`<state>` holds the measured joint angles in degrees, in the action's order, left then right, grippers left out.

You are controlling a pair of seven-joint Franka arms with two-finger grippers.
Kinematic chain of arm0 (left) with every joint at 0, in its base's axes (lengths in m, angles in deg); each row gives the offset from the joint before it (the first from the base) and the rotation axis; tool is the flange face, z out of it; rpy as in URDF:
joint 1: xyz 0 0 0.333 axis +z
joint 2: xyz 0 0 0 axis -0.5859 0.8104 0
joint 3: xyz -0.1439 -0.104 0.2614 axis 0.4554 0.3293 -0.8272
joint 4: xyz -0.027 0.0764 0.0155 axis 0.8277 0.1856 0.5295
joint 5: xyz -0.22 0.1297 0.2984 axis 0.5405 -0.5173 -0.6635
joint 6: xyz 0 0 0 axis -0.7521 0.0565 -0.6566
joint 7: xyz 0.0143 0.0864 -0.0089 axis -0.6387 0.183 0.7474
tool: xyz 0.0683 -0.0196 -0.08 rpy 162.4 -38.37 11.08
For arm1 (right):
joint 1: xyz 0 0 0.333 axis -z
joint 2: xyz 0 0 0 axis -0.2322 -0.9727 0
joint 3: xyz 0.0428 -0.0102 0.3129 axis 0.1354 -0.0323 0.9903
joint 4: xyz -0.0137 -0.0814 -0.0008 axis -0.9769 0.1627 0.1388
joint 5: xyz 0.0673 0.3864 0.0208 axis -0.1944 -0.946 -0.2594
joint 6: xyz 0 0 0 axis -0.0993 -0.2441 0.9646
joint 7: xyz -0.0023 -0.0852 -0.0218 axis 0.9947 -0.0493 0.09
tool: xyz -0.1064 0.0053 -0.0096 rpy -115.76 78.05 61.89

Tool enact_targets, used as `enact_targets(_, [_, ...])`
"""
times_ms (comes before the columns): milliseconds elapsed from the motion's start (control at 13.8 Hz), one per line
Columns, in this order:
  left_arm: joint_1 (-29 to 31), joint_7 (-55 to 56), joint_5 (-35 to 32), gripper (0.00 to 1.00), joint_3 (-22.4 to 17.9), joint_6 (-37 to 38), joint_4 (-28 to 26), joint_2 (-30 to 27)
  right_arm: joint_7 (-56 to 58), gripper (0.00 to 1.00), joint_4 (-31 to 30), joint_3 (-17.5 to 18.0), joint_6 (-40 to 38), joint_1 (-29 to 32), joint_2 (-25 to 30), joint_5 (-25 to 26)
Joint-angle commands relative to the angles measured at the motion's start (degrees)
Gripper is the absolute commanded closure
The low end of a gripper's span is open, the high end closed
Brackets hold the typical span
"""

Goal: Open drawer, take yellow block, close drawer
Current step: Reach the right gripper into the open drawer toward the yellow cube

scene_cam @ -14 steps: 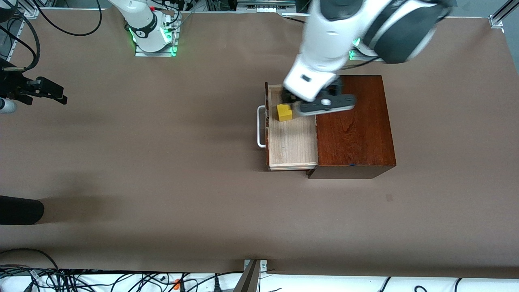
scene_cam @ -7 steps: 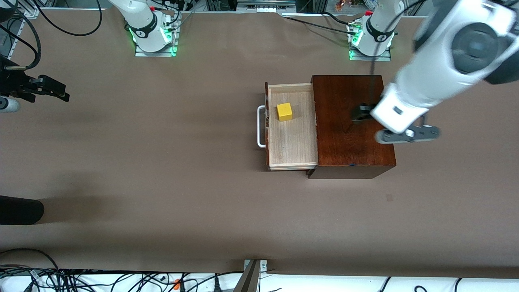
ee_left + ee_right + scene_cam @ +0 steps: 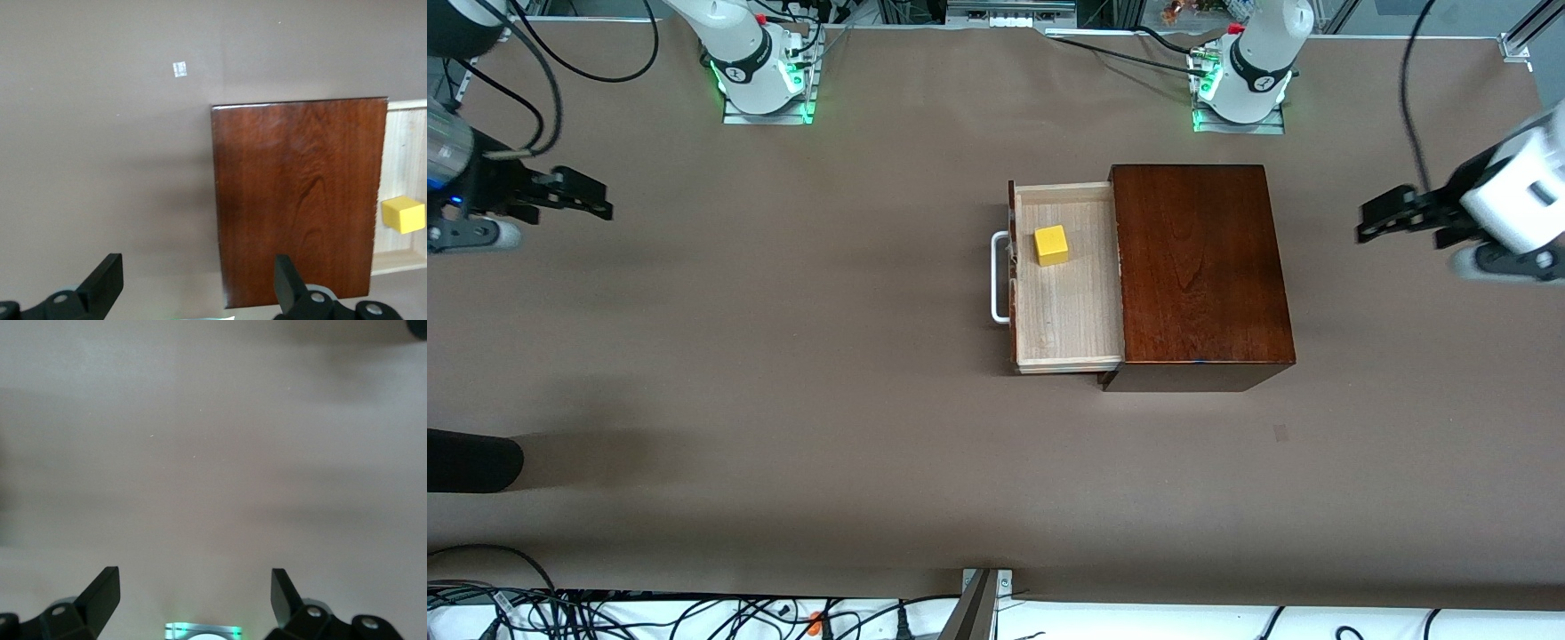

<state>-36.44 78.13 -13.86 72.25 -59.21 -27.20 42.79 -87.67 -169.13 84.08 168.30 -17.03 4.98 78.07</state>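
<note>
So the drawer (image 3: 1065,280) is pulled out of the wooden box (image 3: 1199,267), and the yellow block (image 3: 1051,245) sits inside it, up near the handle (image 3: 999,276). Nothing's holding it. The left gripper (image 3: 1371,218) hangs over the bare tabletop (image 3: 827,373) at the left arm's end, jaws spread wide and empty. The right gripper (image 3: 596,203) hangs over the right arm's end, also wide open with nothing in it.
</note>
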Motion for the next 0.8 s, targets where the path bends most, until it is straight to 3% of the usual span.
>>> enact_targets(0, [-4.8,-2.1,1.1,0.00,-5.3,-3.0,-5.9,-3.8,-15.3,0.00,1.0,0.2,2.5,-4.6,-3.3,-2.5])
enact_targets(290, [-4.3,-2.2,0.5,0.00,-4.5,-3.6,-5.7,-3.9,-34.8,0.00,1.0,0.3,7.9,-11.6,-7.2,-8.9])
enact_targets(507, [-0.9,-2.1,0.4,0.00,-0.1,-4.0,-5.4,-3.8,-51.6,0.00,1.1,0.6,13.7,-18.5,-8.9,-9.8])
enact_targets(724, [-1.0,-2.1,0.5,0.00,0.1,-3.9,-5.3,-3.9,-74.1,0.00,1.1,0.5,21.1,-27.1,-12.2,-13.1])
